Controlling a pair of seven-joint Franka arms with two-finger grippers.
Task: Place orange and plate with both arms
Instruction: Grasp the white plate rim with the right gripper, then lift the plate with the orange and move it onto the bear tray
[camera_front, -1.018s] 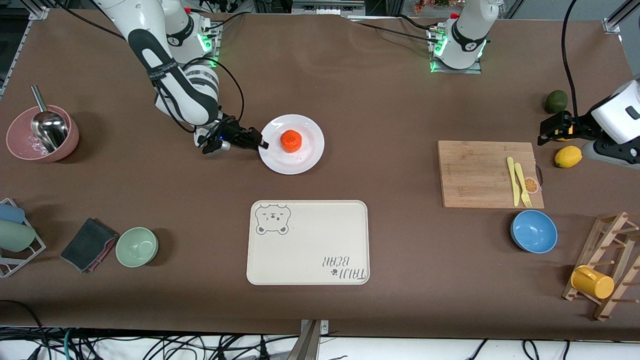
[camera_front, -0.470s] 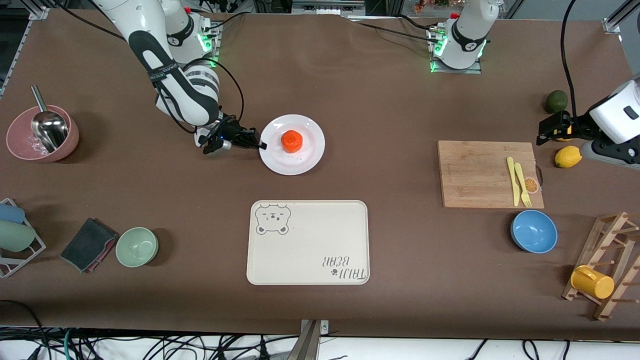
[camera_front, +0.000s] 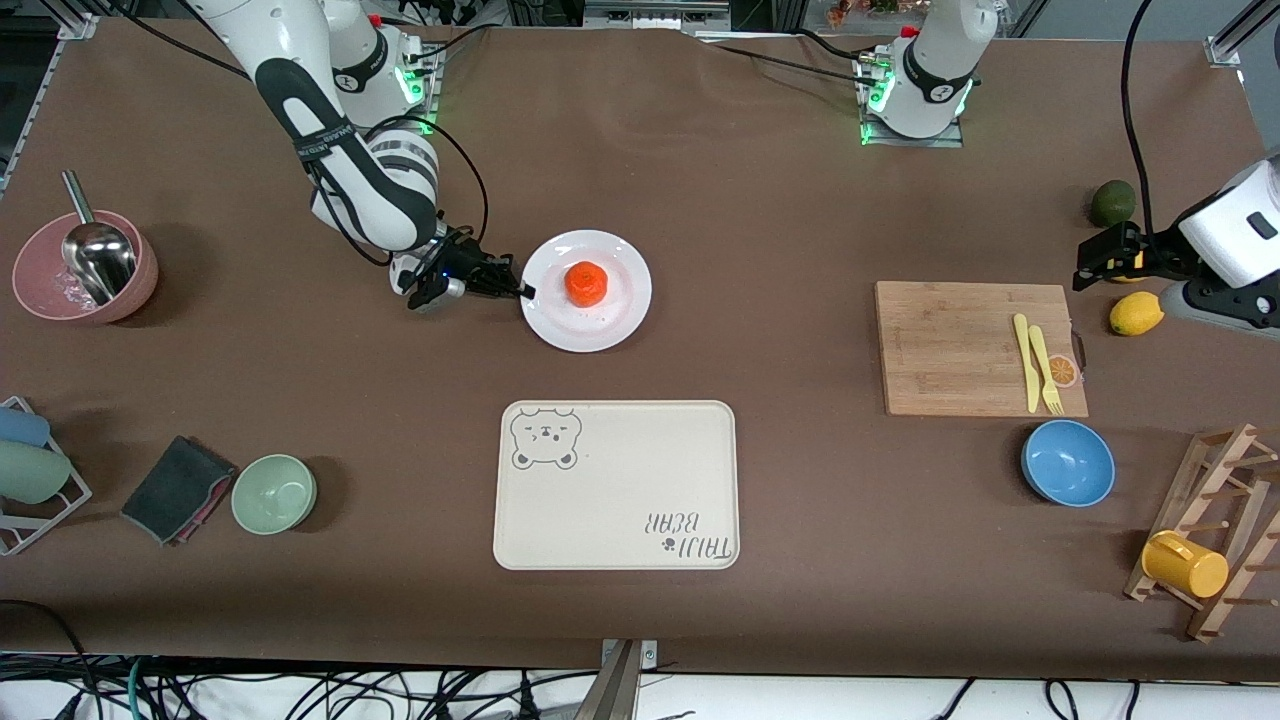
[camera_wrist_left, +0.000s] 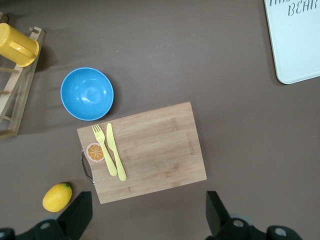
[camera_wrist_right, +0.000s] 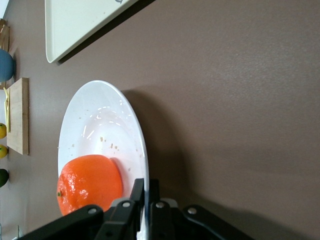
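Presently, the right gripper (camera_front: 522, 291) is clamped on the plate (camera_front: 618, 310) rim, the orange (camera_front: 585, 282) resting on it; the left gripper (camera_front: 1092, 268) waits spread wide above the cutting board (camera_wrist_left: 150, 152).

Both arms are glossy white with rounded shells, and green lights glow at their bases. The right arm (camera_front: 345, 170) has a black band running along its forearm with small white lettering, black cables looped beside it, and a black gripper (camera_front: 522, 291) with a small blue light. The left arm (camera_front: 1225, 250) ends in a black gripper (camera_front: 1095, 262) and has a dark cable rising from its wrist toward 12 o'clock.
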